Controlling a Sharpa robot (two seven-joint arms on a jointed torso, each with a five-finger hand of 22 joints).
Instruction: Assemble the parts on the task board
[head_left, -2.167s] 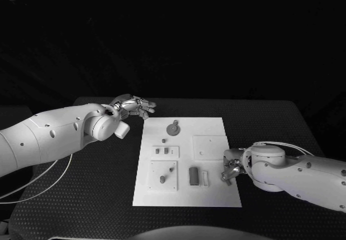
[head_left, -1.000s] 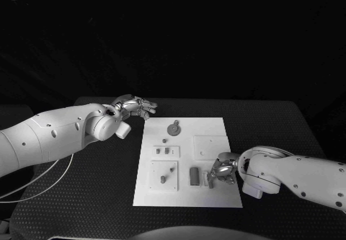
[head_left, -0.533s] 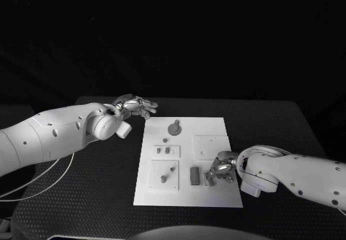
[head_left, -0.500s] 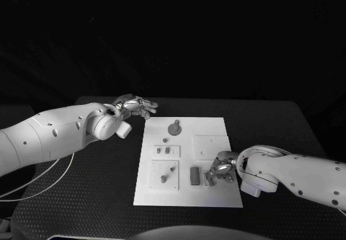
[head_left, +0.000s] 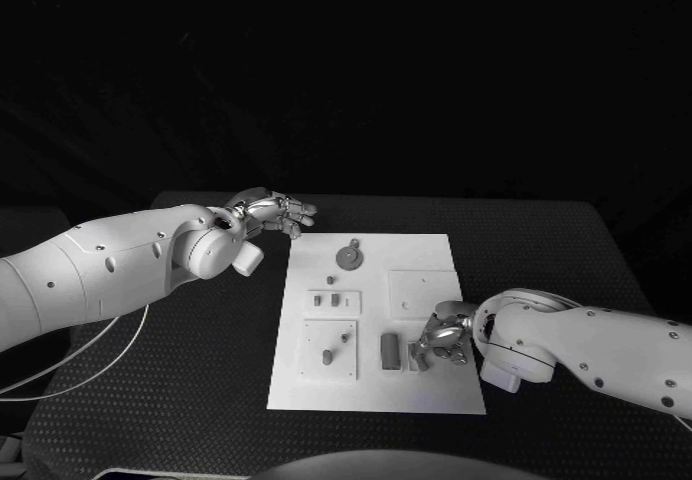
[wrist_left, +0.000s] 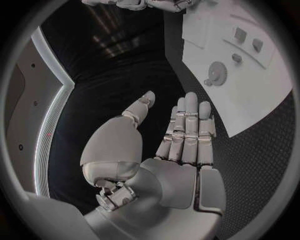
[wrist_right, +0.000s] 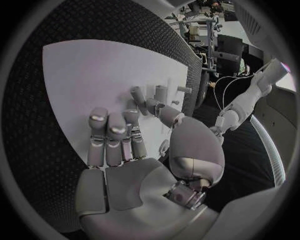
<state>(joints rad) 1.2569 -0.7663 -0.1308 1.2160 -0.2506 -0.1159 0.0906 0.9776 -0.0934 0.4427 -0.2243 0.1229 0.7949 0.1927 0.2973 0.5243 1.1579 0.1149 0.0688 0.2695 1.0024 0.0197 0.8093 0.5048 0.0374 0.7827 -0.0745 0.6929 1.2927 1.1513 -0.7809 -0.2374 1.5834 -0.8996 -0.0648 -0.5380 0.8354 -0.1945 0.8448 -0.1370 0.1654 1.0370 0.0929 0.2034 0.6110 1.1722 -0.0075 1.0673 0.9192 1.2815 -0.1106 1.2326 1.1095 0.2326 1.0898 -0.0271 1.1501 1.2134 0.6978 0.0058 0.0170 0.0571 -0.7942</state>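
The white task board (head_left: 433, 385) lies mid-table and also shows in the left wrist view (wrist_left: 262, 85) and the right wrist view (wrist_right: 94, 70). On it are a round gear-like part (head_left: 348, 257) (wrist_left: 217, 67), two small pegs (head_left: 333, 298), a dark block (head_left: 389, 350) and a pale bar (head_left: 411, 357). My right hand (head_left: 441, 340) (wrist_right: 125, 150) is low over the board's near right side, its fingers (wrist_right: 109, 125) curled down beside the pale bar. Whether it holds a part is hidden. My left hand (head_left: 270, 213) (wrist_left: 181, 145) hovers off the board's far left corner, fingers straight, holding nothing.
A raised square plate (head_left: 421, 292) sits on the board's right half and another plate (head_left: 327, 350) with small parts on its near left. Black table (head_left: 534, 250) surrounds the board on all sides.
My right hand has moved left from the board's right edge onto the board beside the pale bar, then stayed nearly still. The left hand has not moved.
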